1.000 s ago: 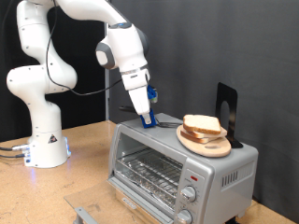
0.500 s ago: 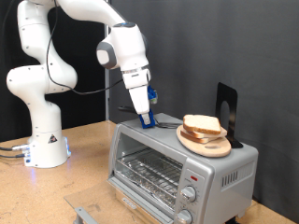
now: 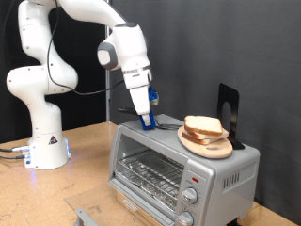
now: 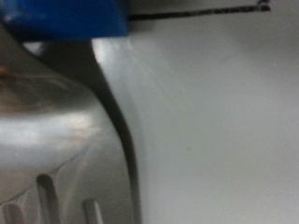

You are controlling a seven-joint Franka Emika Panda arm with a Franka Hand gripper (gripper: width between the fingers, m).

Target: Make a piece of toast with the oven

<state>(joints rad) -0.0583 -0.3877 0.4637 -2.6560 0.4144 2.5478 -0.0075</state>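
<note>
Meanwhile, the piece of toast [image 3: 203, 125] is lying on a second slice alike, both stacked on the round wooden plate [image 3: 208, 146], which is resting on the roof of the oven [image 3: 183, 168] toward the exterior view's right. The slices are being left untouched; nothing is being held between the fingers. The oven's glass door is seen open, the wire rack [image 3: 149, 174] inside is exposed and bare, and two round knobs are showing on the front panel at the lower right.

The gripper [image 3: 147, 120] is being held low over the oven's roof at its back edge, well to the exterior view's left of the plate, with its blue fingertips at or just above the metal beside a dark flat object lying there. Whether the fingers are spread or closed cannot be told from either view; the wrist view is filled by a blurred blue finger [image 4: 65, 17], brushed metal and a pale surface.

Over the last second almost nothing is changing: the arm is only being shifted slightly, and the bread, plate and oven are staying where they were. By this judgement, the toast is not yet being loaded.

A black upright stand [image 3: 228, 108] is standing behind the plate.
</note>
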